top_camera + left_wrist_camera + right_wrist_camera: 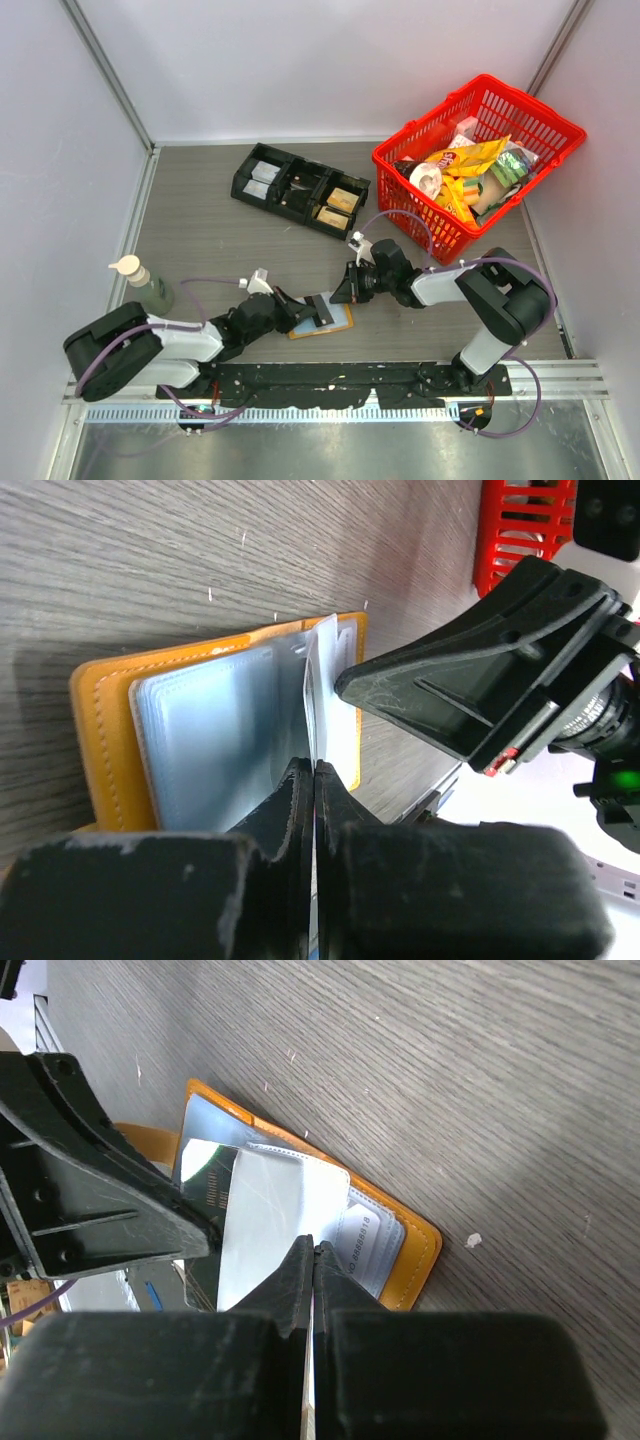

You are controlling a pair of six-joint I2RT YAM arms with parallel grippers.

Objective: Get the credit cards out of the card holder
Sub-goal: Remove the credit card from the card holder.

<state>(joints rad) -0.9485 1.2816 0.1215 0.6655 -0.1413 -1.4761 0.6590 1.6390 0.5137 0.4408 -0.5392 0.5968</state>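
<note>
Pinching a pale card (322, 680) edge-on, the left gripper (314, 772) is clamped above the open card holder (100, 720). The right gripper (312, 1252) is closed, its tips by that card.

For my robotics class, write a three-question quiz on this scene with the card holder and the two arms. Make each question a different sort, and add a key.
1. True or false: the card holder lies folded closed.
2. Choose one: seen from above, the red basket sits A) far right; B) far left; C) near middle.
3. Fill in: the jaws of the left gripper and the right gripper are both ____.

Key: 1 false, it lies open with its pale inner panels showing; 2 A; 3 shut.
</note>
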